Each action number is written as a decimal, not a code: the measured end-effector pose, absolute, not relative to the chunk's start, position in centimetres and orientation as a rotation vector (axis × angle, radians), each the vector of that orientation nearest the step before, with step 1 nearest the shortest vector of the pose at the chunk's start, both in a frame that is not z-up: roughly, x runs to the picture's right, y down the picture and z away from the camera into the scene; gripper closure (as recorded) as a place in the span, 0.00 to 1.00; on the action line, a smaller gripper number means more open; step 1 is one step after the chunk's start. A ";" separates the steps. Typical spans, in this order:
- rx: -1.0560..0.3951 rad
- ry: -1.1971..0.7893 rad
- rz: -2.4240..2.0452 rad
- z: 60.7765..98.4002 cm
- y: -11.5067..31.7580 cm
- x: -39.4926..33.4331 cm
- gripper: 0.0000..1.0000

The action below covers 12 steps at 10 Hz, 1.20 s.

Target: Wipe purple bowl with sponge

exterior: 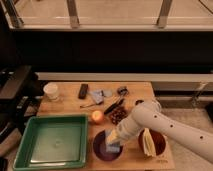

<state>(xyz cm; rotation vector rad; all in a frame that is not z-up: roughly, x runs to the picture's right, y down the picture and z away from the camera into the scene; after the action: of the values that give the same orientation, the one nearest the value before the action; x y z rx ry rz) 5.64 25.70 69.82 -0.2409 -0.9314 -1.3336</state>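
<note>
The purple bowl [100,150] sits on the wooden table near its front edge, right of the green tray. My gripper [113,141] reaches down into the bowl from the right on a white arm [165,125]. It holds a pale blue-grey sponge [113,148] pressed against the inside of the bowl. The sponge and the arm hide the right part of the bowl.
A green tray [52,142] stands at the front left. A brown bowl with a pale item [152,142] is at the front right. An orange fruit [97,116], a white cup [51,91], a dark block [83,90], a blue-grey cloth [98,95] and dark utensils [114,106] lie behind.
</note>
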 end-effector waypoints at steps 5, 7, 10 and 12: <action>-0.266 -0.967 -1.340 69.1 27.0 4.4 0.90; -0.299 -0.965 -1.327 69.0 27.7 4.9 0.90; -0.324 -0.936 -1.331 69.0 26.8 6.1 0.90; -0.317 -0.947 -1.355 70.3 25.4 5.7 0.90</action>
<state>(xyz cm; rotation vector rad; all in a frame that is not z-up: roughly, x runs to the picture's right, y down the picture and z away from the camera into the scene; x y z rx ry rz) 5.68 25.45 70.31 -0.3169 -0.9472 -1.3553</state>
